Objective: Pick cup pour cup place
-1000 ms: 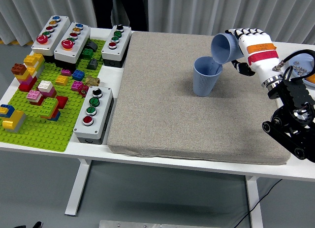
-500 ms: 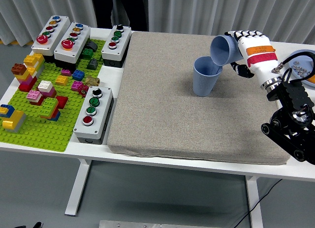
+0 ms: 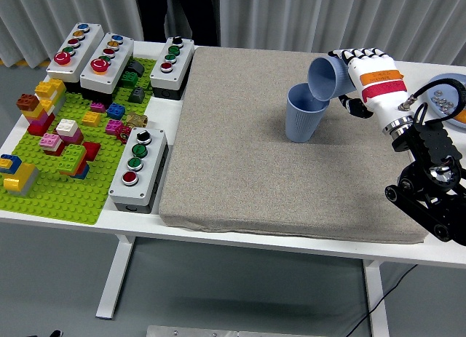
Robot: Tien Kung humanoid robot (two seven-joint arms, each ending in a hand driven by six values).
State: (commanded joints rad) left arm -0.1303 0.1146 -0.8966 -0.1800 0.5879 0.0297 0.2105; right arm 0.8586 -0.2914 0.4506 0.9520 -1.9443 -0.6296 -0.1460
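While its fingers grip it, the right hand tips a blue cup.

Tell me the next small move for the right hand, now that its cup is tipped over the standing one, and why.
Probably hold the tilt a moment, then roll the wrist back upright. The right hand grips the tilted cup with its mouth facing down over the open top of the standing cup on the grey mat, so the pour looks near its end; placing comes next. Whether anything is flowing cannot be seen.

Bright even overhead light, soft faint shadows, sharp focus, no glare, slight edge distortion
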